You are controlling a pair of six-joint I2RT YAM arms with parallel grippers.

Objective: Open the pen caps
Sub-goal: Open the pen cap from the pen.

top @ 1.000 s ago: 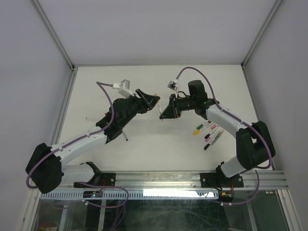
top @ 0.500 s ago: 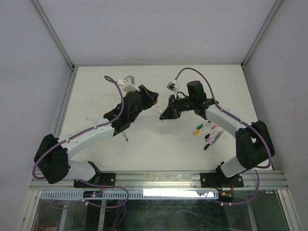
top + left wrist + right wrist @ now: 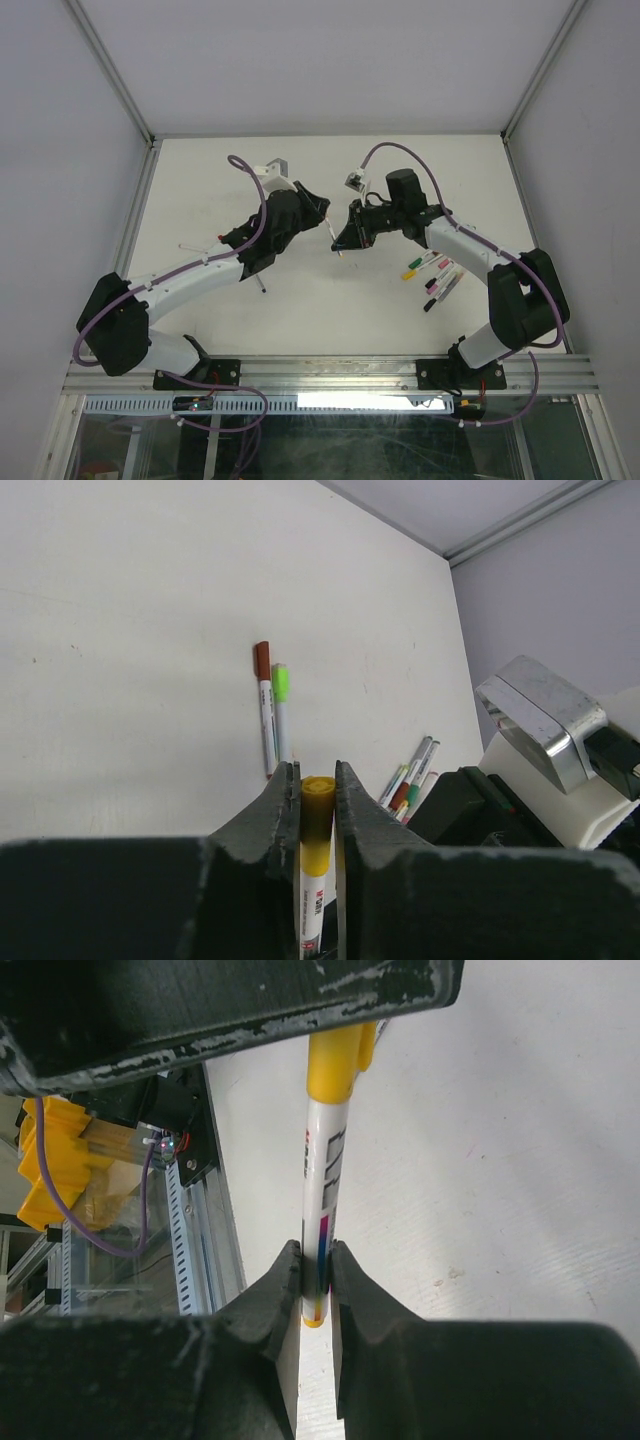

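1. A matte white table [image 3: 300,310] lies under both arms, whose tips meet above its middle.
2. The left gripper [image 3: 317,780], of dark, rough-moulded plastic, is drawn in tight on a smooth, round-topped yellow cap [image 3: 318,815] pinched between its pads.
3. The right gripper [image 3: 315,1260], scuffed black, is clamped narrow on the slim white pen barrel [image 3: 323,1175] near its tail; the yellow cap sits at the far end.
4. The barrel's print, beside a blue and magenta band, is too blurred to read.
5. Loose pens [image 3: 435,272] lie bunched on the table by the right arm.
6. Two more lie side by side, wearing a brown cap [image 3: 262,660] and a green cap [image 3: 281,683].
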